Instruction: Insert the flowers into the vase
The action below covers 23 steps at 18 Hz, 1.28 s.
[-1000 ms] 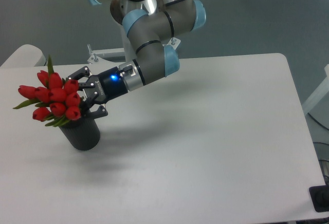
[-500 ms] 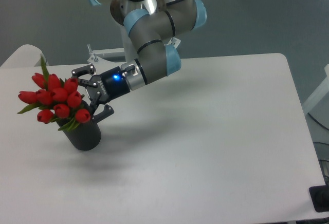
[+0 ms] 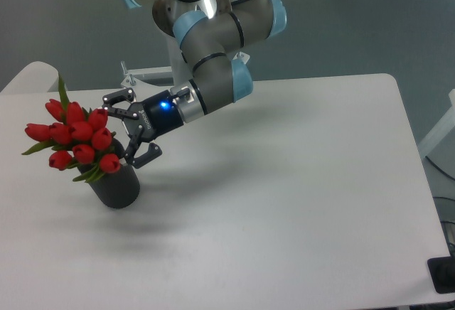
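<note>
Flowers [image 3: 75, 141] stand in the vase [image 3: 116, 185] at the left of the white table [image 3: 298, 203], red heads leaning left over its rim. Just right of the bunch, the gripper [image 3: 126, 131] hangs with fingers spread wide, holding nothing, its wrist glowing blue.

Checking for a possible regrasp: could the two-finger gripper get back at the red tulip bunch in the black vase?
Probably yes: the gripper is open right beside the tulip bunch, nothing between them.
</note>
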Available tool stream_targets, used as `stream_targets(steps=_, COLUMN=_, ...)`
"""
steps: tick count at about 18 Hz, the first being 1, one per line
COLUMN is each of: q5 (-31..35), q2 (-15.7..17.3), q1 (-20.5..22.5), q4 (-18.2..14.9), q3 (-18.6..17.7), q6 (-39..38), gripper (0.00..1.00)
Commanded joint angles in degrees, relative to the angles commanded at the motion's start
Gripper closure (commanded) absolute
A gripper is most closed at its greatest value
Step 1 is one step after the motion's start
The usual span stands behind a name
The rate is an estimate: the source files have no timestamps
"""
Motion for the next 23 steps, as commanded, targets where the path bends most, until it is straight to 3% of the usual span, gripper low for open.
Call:
stream_targets(steps=12, q5=0.2, q2=1.3, q1=2.5, q4=-0.1, q3=-1.1, q6=0.0, gripper=0.0)
stream_targets(steps=19, q5=0.2, q2=2.3, q1=8.3, q4=0.0, q3=-0.2, q6=-0.2, gripper=0.0)
stream_targets(steps=23, q5=0.3, q2=2.3, q1=11.5, q4=-0.1, q3=2.9, q6=-0.8, gripper=0.0)
